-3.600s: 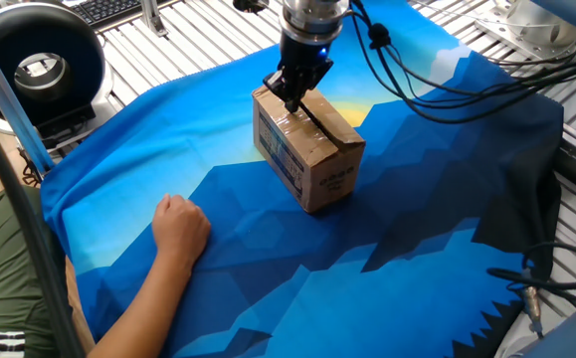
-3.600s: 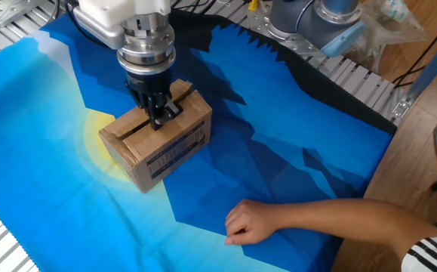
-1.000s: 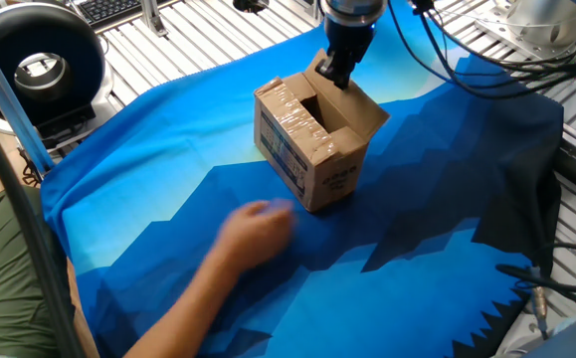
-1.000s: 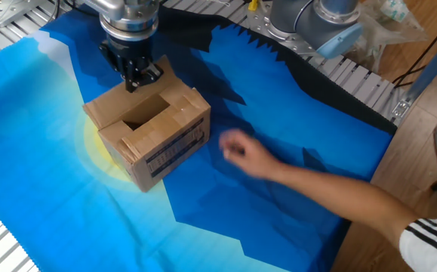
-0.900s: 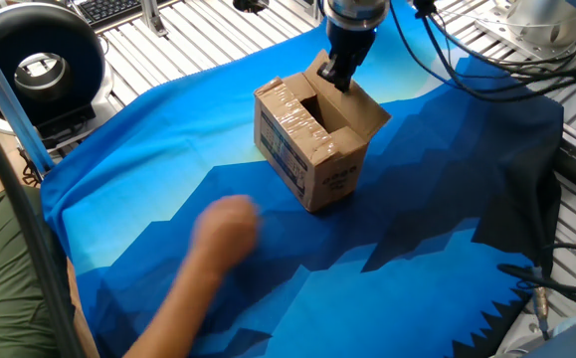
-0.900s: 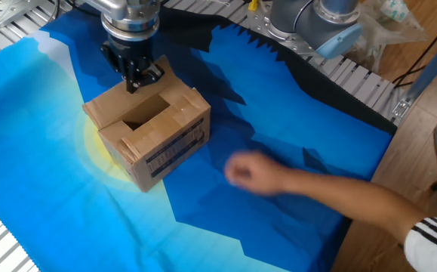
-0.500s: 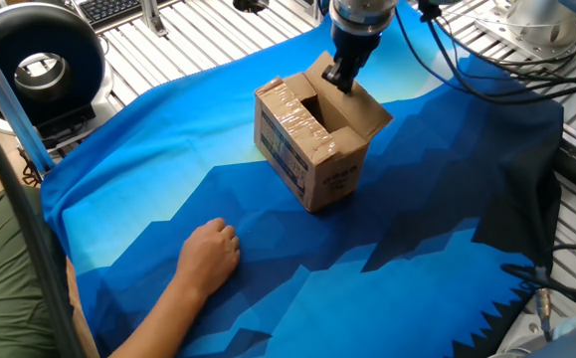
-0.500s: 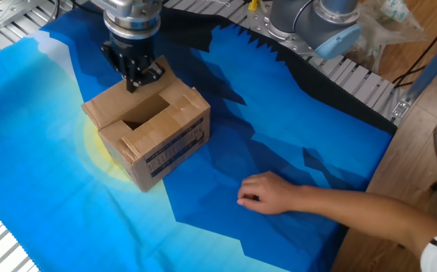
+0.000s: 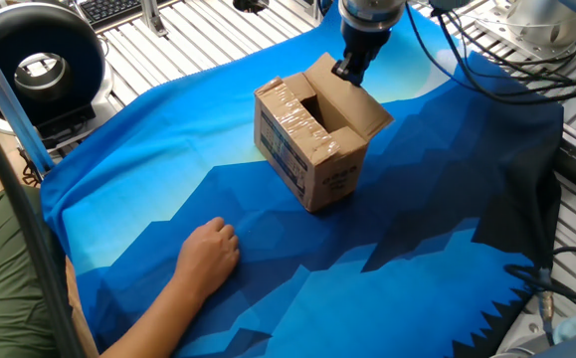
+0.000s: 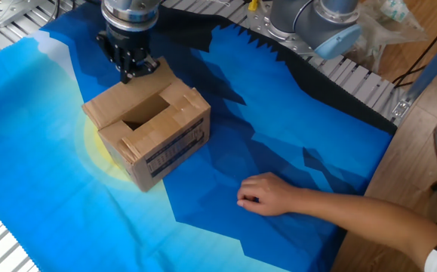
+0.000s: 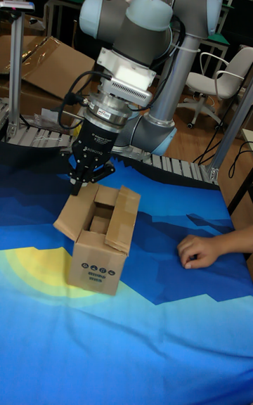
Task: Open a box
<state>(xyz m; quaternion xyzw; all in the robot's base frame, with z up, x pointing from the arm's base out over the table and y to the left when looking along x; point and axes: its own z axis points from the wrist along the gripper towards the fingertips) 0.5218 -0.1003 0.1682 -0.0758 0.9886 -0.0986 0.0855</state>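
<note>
The brown cardboard box (image 9: 314,149) stands on the blue cloth, its top partly open with a dark gap in the middle. In the other fixed view the box (image 10: 154,132) shows its printed label on the near side. One flap (image 9: 322,76) on the far side is lifted and tilted outward. My gripper (image 9: 348,71) is at that flap's outer edge, fingers shut and pushing against it. The tall fixed view shows the gripper (image 11: 83,179) pressing against the raised flap's edge above the box (image 11: 98,254). The opposite taped flap (image 9: 289,105) lies nearly flat.
A person's hand (image 9: 211,251) rests on the cloth (image 9: 417,249) in front of the box, also the hand (image 10: 264,195). A round black device (image 9: 35,64) stands at the left. Cables (image 9: 486,80) trail at the right. A second arm's base (image 10: 316,19) sits behind.
The gripper has pushed the flap's edge slightly outward and up, tilting it further. The person's hand swept across the cloth, then settled still. 3.6 s ago the box was shut.
</note>
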